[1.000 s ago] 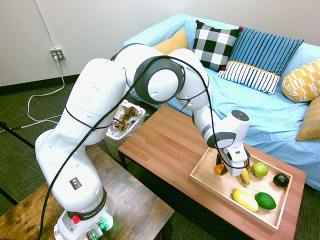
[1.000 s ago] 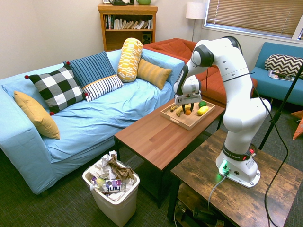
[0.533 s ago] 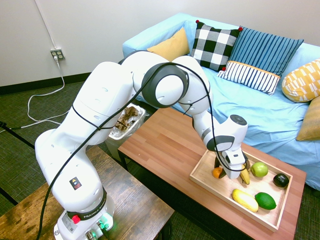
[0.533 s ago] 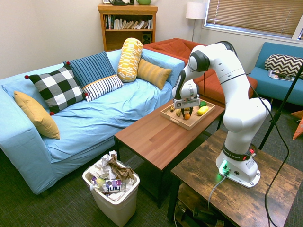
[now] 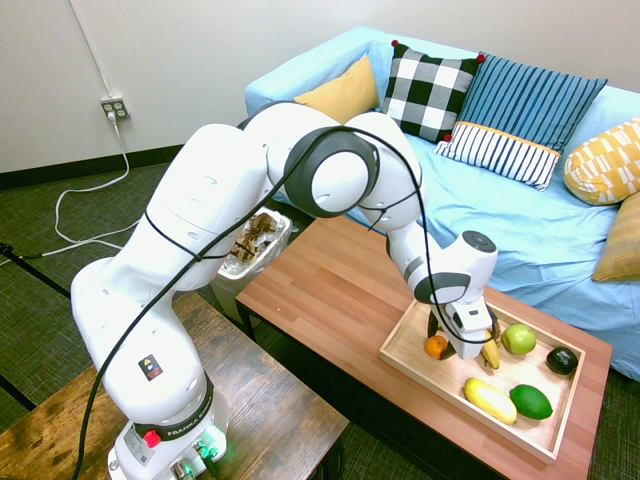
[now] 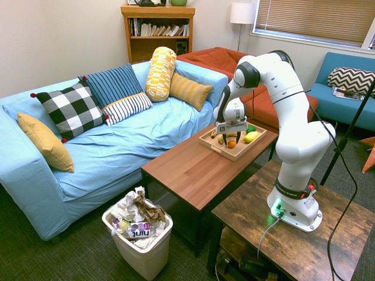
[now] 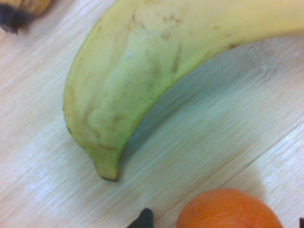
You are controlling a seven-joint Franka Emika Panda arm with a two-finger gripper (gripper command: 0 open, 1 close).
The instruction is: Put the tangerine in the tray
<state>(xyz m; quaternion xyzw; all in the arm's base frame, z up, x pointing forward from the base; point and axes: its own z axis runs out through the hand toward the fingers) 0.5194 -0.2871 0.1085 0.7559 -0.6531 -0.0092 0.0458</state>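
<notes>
First exterior view: gripper [image 5: 446, 347] low over tray [image 5: 410, 355], tangerine [image 5: 436, 346] resting inside near banana [image 5: 489, 352] — jaws mostly open. Best to open fully, lift straight up — no nudging fruit.

Banana [image 5: 489, 352] and tangerine [image 5: 436, 346] crowd the tray's [image 5: 412, 352] near corner.

Wrist view: tangerine [image 7: 230, 209] cut off by frame edge; banana [image 7: 156, 61] runs out of frame. Gripper [image 5: 452, 347] fingers mostly open.
</notes>
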